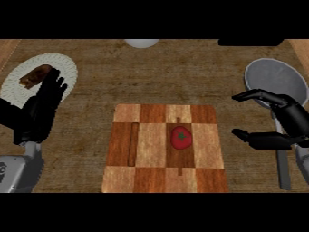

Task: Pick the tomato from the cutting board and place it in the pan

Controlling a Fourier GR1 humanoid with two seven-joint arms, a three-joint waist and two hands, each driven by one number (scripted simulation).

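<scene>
Kitchen counter, pick not yet made: the tomato (181,137) sits untouched on the cutting board (127,179), just right of the board's centre. The right hand (285,127) hangs just off the board's right edge, fingers and thumb curved in a wide C but grasping nothing, over the handle of the pan (277,79). The pan lies by the counter's right edge, apart from the board.

Step in hand, by my read: approach w/ right hand. Next move calls for it to swing left over the board and drop so thumb and fingers bracket the tomato before clenching.

The left hand (40,108) rests near the counter's left edge, fingers straight, released, tips over a white plate (16,84) carrying a brown food item (35,75).

Surface: dark wood-grain counter (150,77), lighter strips at both sides. At the far edge, a pale round object (142,43) and a black one (250,42), both cut off; can't ID.
</scene>
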